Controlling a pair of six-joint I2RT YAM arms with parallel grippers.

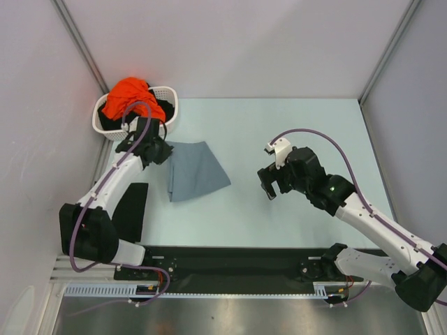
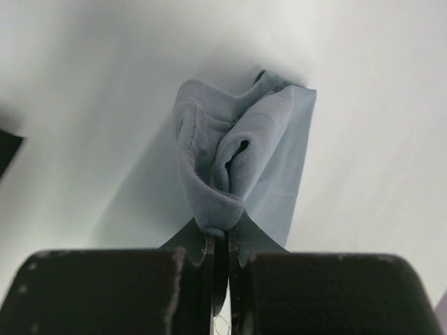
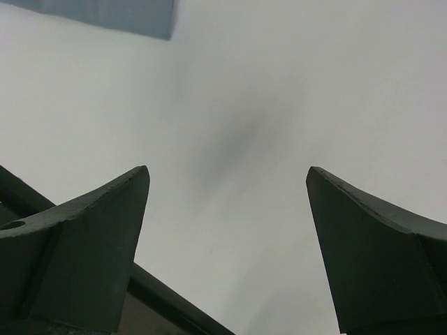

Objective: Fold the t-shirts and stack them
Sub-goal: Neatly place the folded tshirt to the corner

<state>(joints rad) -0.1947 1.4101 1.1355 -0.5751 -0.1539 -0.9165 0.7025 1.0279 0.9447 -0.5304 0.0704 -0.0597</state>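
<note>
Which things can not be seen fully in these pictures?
- Top view: orange shirt covers the basket; shirts beneath uncountable.
- Top view: left arm hides part of the black shirt.
- Left wrist: left gripper hides the pinched grey shirt edge.
- Right wrist: grey shirt cut off by top edge.

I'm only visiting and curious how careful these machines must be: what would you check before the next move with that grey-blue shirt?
1. Left gripper shut on the grey-blue t-shirt: ok.
2. Right gripper open and empty: ok.
3. Right gripper apart from the cloth, over bare table: ok.
4. Grey-blue t-shirt flat all over: not ok, bunched at the grip.
5. Orange t-shirt heaped in the basket, out of the way: ok.
6. How many layers the left gripper pinches: cannot tell.
</note>
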